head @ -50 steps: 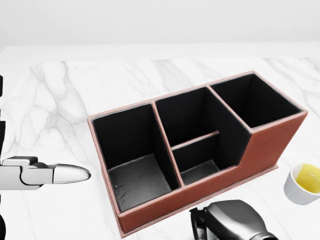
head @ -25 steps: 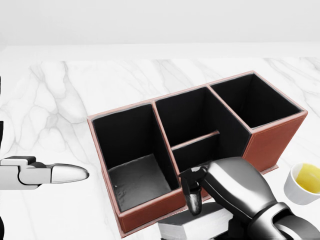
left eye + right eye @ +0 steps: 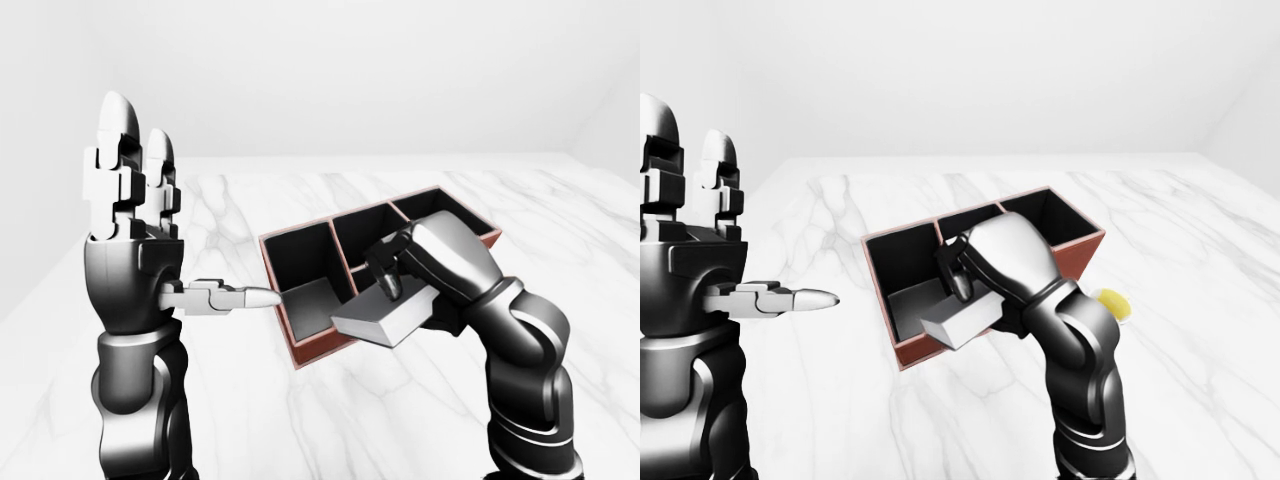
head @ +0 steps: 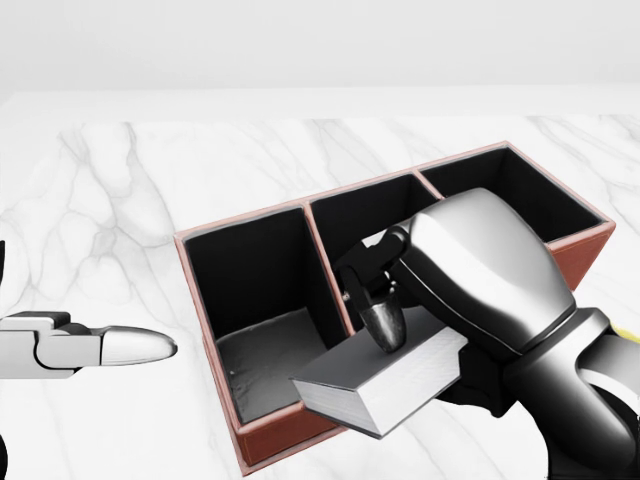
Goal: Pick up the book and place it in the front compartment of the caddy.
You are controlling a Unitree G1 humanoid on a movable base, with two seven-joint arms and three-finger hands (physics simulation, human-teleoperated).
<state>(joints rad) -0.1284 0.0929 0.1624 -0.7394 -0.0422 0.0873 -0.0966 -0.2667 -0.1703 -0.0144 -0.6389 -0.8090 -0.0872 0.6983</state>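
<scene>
The right robot hand (image 4: 400,300) grips the book (image 4: 385,375), fingers (image 4: 382,322) curled over its grey cover and the white page edges showing below. The book hangs tilted, its lower corner dipping toward the head view's bottom left, right over the near wall of the caddy (image 4: 265,435). It sits above the rim, overlapping the large left compartment and the low middle one; whether it touches the rim is hard to tell.

The caddy, brown outside and black inside, stands on the white marble bench (image 4: 130,180), stretching away behind the right robot hand toward the upper right of the head view. Just past the right forearm, a sliver of a yellow-filled cup (image 3: 1113,303) peeks out in the right-eye view.

Over on the other side, the left robot hand (image 3: 135,200) is raised and released, two fingers pointing straight up, thumb (image 3: 225,297) jutting sideways toward the caddy, well apart from the book.
</scene>
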